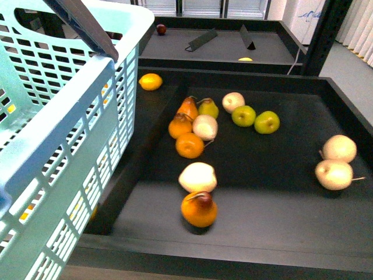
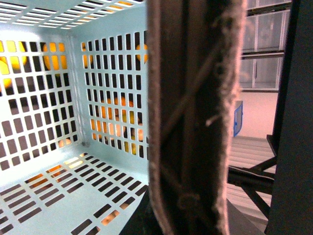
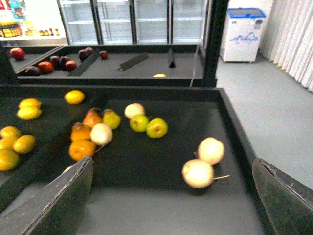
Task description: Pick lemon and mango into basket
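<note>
the right gripper [image 3: 171,164] is hanging wide open, empty; the lemon [image 1: 150,81] is lying near the basket [image 1: 58,116]; the left gripper is hidden, its state i cannot tell.

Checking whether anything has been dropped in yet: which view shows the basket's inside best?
Left wrist view: it looks into the basket, showing the slotted floor and two walls, with no fruit on the visible floor, though the handle hides part. Front view shows its outer wall, rim and only part of its inside; right wrist view misses it.
</note>
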